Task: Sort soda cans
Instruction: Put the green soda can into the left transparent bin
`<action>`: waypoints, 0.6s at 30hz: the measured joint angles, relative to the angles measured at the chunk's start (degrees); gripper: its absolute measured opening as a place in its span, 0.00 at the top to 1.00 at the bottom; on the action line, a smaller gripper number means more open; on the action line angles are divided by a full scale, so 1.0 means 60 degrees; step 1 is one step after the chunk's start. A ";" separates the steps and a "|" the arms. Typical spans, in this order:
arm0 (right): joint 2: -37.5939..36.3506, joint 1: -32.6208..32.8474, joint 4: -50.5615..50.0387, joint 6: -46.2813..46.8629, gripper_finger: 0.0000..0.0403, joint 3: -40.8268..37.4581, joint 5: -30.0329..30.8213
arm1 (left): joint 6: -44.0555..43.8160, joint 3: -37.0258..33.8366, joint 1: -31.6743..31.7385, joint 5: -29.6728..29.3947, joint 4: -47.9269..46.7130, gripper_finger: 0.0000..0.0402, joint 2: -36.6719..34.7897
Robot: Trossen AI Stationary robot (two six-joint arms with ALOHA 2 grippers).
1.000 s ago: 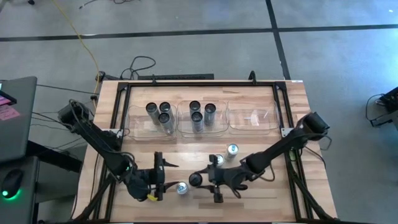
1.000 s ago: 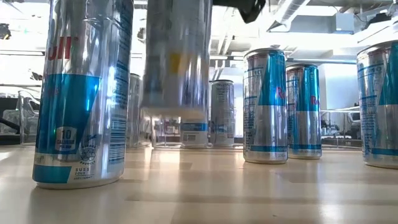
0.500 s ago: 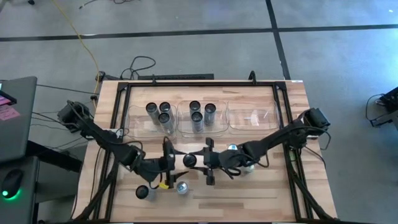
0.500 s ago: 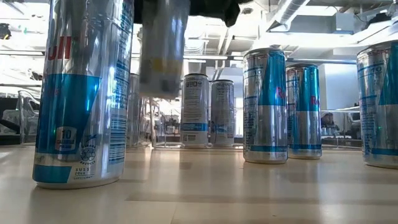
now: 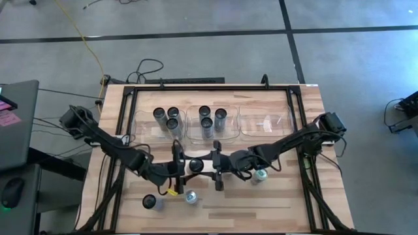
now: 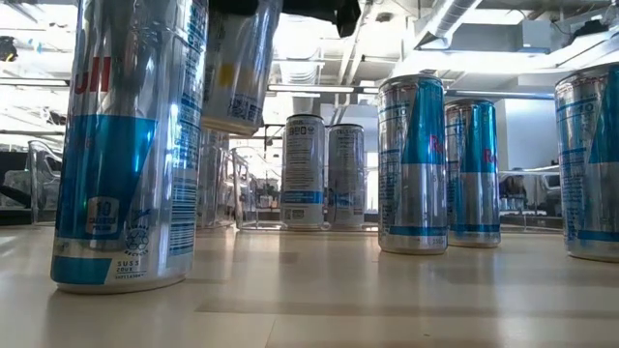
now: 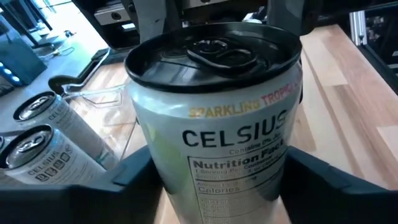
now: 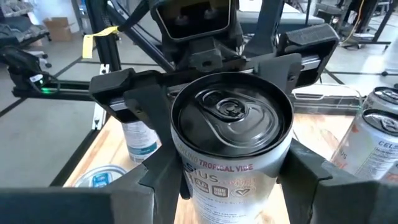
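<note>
Right wrist view shows our right gripper [image 8: 221,171] with its fingers [image 8: 305,171] pressed against the sides of a black-topped can [image 8: 231,134], and the left gripper [image 5: 175,167] faces it from the far side of the same can. In the left wrist view the left fingers [image 7: 134,171] flank the can closely, but we cannot tell whether they are clamped or only closing, so the state of that grip stays open to doubt. We judge this to be a hand-over: one can is held aloft over the middle of the table [image 5: 307,202], between the two grippers, tilted in the low view. The next move calls for one gripper to have a sure hold before the other lets go, then a carry to the far left bin [image 5: 145,134] or the middle bin [image 5: 228,136]; each already holds three black-topped cans, so which one applies we cannot say. The right bin [image 5: 277,124] appears to hold no cans. Still to sort on the near side are another black-topped can [image 5: 149,202] and four blue-topped cans [image 5: 191,196], three by the right arm. Cans already standing in the bins crowd the drop spots, and the two wrists sit close together, so withdrawal needs care.
</note>
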 joint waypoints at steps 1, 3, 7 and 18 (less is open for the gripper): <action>-0.0004 -0.0019 0.0026 0.0004 0.48 0.0004 -0.0013 | -0.0039 0.0000 0.0000 0.0028 -0.0080 0.40 -0.0055; -0.0004 -0.0091 0.0090 0.0019 0.48 0.0004 -0.0219 | -0.0153 0.0000 0.0007 0.0014 -0.0200 0.40 -0.0135; -0.0004 -0.0200 0.0091 0.0035 0.47 0.0015 -0.0465 | -0.0243 0.0000 0.0015 -0.0036 -0.0264 0.40 -0.0202; -0.0548 -0.0203 -0.0142 0.0306 0.32 0.0009 -0.0743 | -0.0875 0.0012 -0.0041 -0.0702 -0.1116 0.40 -0.1188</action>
